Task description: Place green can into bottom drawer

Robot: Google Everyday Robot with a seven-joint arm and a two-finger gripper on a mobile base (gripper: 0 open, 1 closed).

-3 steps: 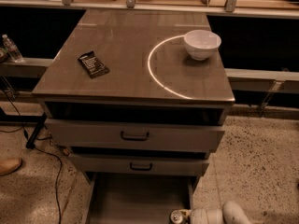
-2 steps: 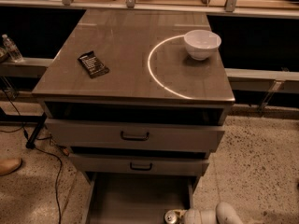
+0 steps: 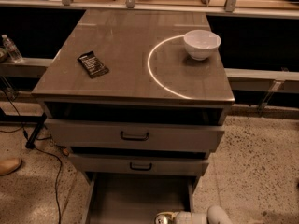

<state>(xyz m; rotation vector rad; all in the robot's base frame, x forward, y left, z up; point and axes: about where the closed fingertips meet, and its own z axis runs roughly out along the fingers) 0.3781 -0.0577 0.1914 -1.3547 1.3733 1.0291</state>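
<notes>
Looks down on a grey cabinet (image 3: 126,55) from its front side. Finds the bottom drawer (image 3: 135,197) pulled well out toward 6 o'clock, with the two upper drawers above it barely ajar. Picks out the can (image 3: 162,219) by its silver top at the very bottom edge, at 6 o'clock, over or at the drawer's front end; cannot tell whether standing on the floor or hanging just above it. Places the gripper (image 3: 180,217) at the can's 3 o'clock side, touching or nearly so, white arm running off toward 4 o'clock. Cannot tell whether clamped on the can or slack beside it. On the cabinet top: white bowl (image 3: 202,43) at 1 o'clock, dark packet (image 3: 93,64) at 10 o'clock, well apart. Bottle (image 3: 11,49) far off at 9 o'clock. Judged as the placing step, late in the task: can at the drawer, not yet clearly set down and left. Calls next for settling the can upright on the drawer floor between the side walls, letting go, then drawing up and away without knocking it over
</notes>
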